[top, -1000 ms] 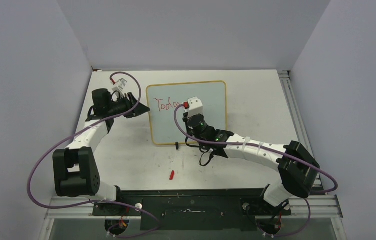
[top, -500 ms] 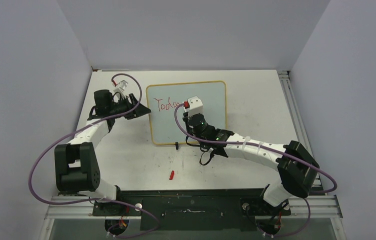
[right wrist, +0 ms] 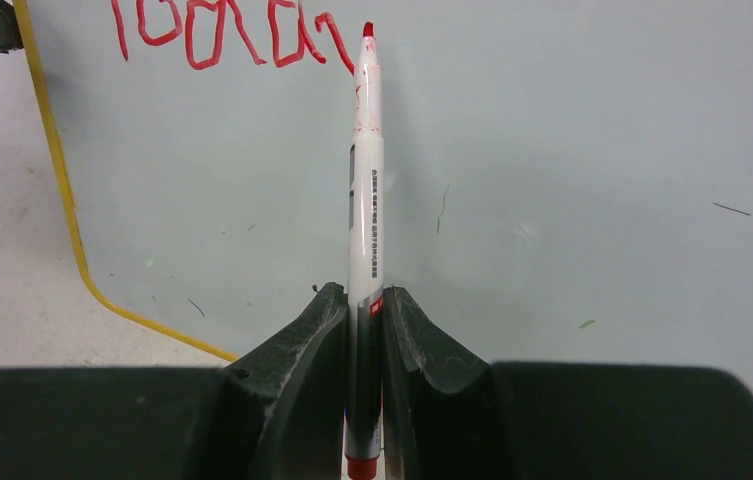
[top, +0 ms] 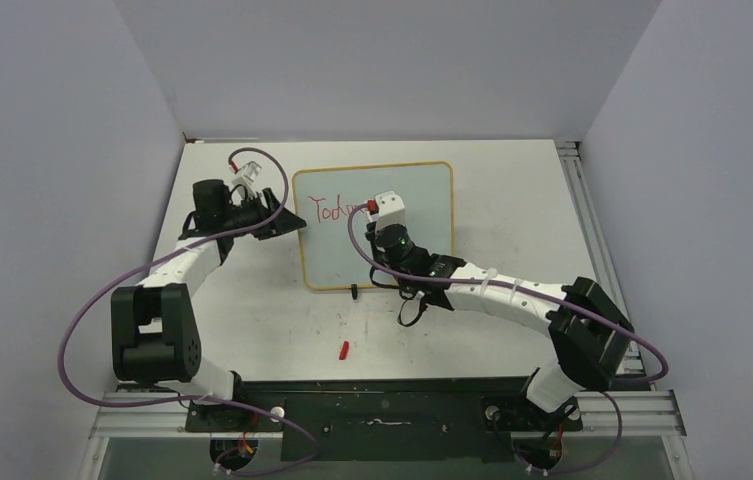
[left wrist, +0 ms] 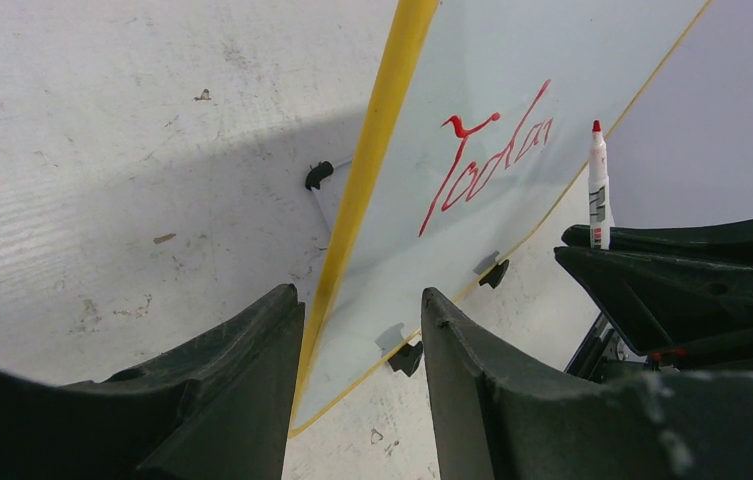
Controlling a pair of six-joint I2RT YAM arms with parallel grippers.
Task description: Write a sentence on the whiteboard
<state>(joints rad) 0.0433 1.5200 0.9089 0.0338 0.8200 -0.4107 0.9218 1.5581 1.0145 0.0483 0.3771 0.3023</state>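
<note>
Pale grey walls (top: 382, 60) close in on three sides of a scuffed white bench (top: 512, 200), where two black-and-white robot arms trailing purple cables (top: 82, 320) meet over a small rounded-corner whiteboard with a glossy pale surface and a thin yellow frame (top: 422, 190). The board sits at the middle of the bench, towards the far side, and small black clip feet (left wrist: 319, 175) show along its edges.

Across the board's far-left corner runs a thin red handwritten word (left wrist: 492, 160) in loose, slanting marker strokes. It begins with a capital T with a flourished crossbar and reads roughly "Toda" plus one further stroke. The rest of the surface is bare apart from a few faint scratches and specks.

The right pincer (right wrist: 362, 300) is clamped on a slim white-barrelled marker with a red tip and small grey print down its side (right wrist: 365, 180). The pen points away from the pincer over the board, its tip at the tail of the last red stroke. Whether the tip touches the surface cannot be told.

The left pincer (left wrist: 359, 300) stands with its dark fingers (left wrist: 252, 380) apart, astride the board's left frame edge. The yellow strip runs down between them, close to one finger, with a band of white surface showing before the other.

On the near part of the bench, well apart from the board, lies a small red piece (top: 344, 349).
</note>
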